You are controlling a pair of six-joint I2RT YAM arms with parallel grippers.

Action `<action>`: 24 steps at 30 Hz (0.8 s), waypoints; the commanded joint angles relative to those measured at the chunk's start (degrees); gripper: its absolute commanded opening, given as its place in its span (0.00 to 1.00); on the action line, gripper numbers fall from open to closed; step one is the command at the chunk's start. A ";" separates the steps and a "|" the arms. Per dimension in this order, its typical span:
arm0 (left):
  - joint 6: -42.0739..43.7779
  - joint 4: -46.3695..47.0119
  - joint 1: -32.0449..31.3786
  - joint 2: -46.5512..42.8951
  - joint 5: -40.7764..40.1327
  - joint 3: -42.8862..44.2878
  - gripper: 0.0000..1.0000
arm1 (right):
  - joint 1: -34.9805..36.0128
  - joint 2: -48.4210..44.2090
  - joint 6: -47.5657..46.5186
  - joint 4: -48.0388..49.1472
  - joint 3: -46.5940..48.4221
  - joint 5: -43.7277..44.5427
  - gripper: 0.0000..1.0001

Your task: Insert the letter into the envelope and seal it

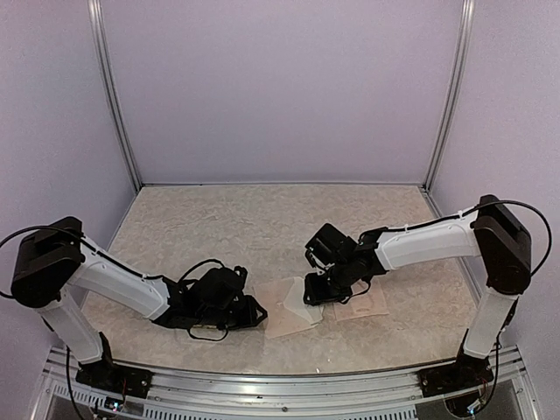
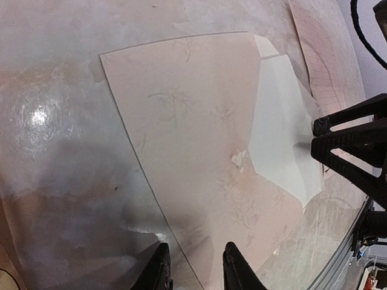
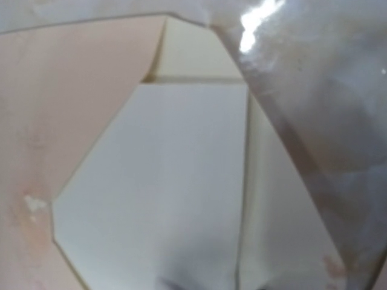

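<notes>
envelope: flat on surface, between your arms. letter: cream, folded, jutting from its end toward your right arm. your left pincer: slightly spread, straddling envelope's edge. your right pincer: at letter's edge, grip cannot be told.

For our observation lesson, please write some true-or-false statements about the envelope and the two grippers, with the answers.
1. The envelope lies flat on the table. True.
2. The envelope is bright blue. False: it is pale pinkish-beige.
3. The left gripper has its fingers apart over the envelope's edge. True.
4. The right gripper hangs high above everything. False: its tips meet the cream paper at the envelope's right side.
5. A second pale sheet lies right of the envelope. True.
</notes>
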 commanded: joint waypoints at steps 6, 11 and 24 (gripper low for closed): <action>0.91 1.79 0.26 2.99 1.17 0.57 0.27 | 0.54 2.58 -0.19 0.21 0.91 -0.72 0.39; 1.01 2.10 0.21 4.24 1.87 1.07 0.24 | 0.86 3.75 -0.46 0.49 1.45 -1.62 0.34; 0.98 2.33 0.16 4.69 2.25 1.47 0.24 | 2.70 6.45 0.40 0.09 4.84 -2.72 0.32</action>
